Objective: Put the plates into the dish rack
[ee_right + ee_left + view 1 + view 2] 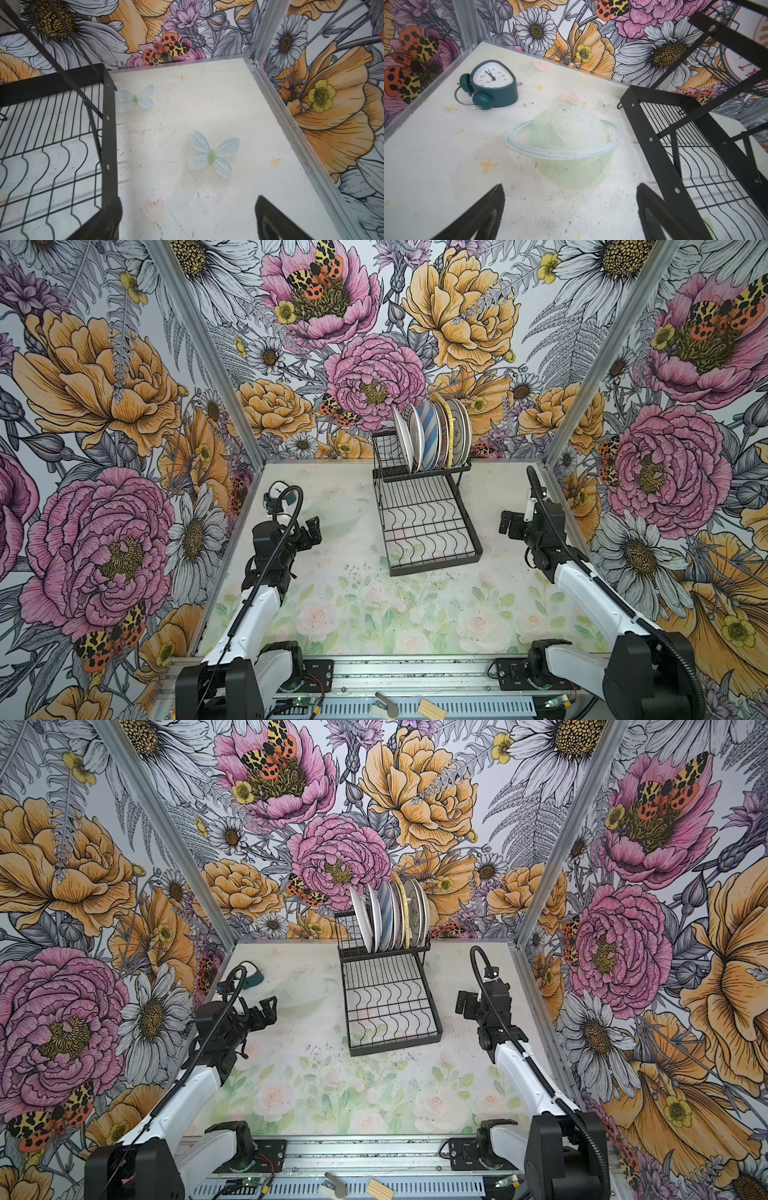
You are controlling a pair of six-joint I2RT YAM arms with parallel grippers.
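The dish rack [436,563] stands at the centre of both top views, toward the back wall, on the pale flower-printed worktop [353,585]; its flat lower tray with wavy slot wires faces the lower edge of the frame, and its raised upper shelf is at the far end. The plates [428,435] stand on edge in a tight row on that upper shelf, in the upper centre of the frame; most are white, one is blue-and-white striped, and one toward the right of the row is yellow. How many there are in all is hard to tell, since they overlap.

The left gripper [312,531] hangs over the worktop at centre left, apart from the rack's left side; in the left wrist view its jaws are spread wide with only bare worktop between them, so the left gripper [571,214] is released and carries nothing. A teal alarm clock [494,87] lies on its back behind it, near the left wall.

The right gripper [506,523] hangs at centre right, near the rack's right side, with a strip of worktop between them in both top views; in the right wrist view the right gripper [189,220] is likewise spread wide and grasps nothing, with the rack's side bar [109,135] close by one finger.
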